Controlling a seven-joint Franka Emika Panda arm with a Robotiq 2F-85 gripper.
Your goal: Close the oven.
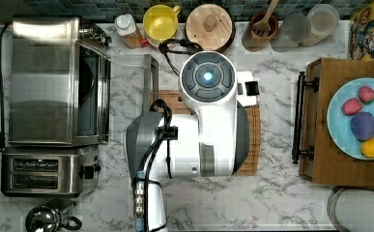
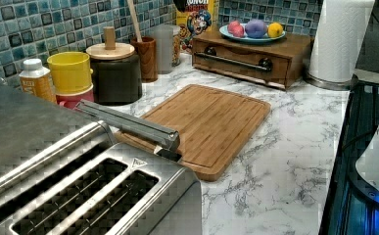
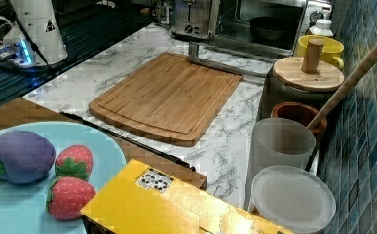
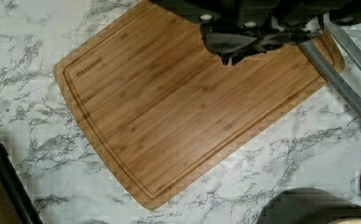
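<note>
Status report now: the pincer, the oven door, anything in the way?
Pincer above the cutting board, holding nothing. Oven door open, handle low over the board's edge. No obstacle seen near the door.

The cereal box point(image 2: 195, 17) shows part of a word, "UNCH". A small brand mark sits on the cutting board point(image 4: 169, 116), too small to read.

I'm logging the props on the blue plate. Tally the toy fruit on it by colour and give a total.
Red strawberries: 2
Purple fruit: 1
Yellow fruit: 1
Total on the blue plate: 4
</note>
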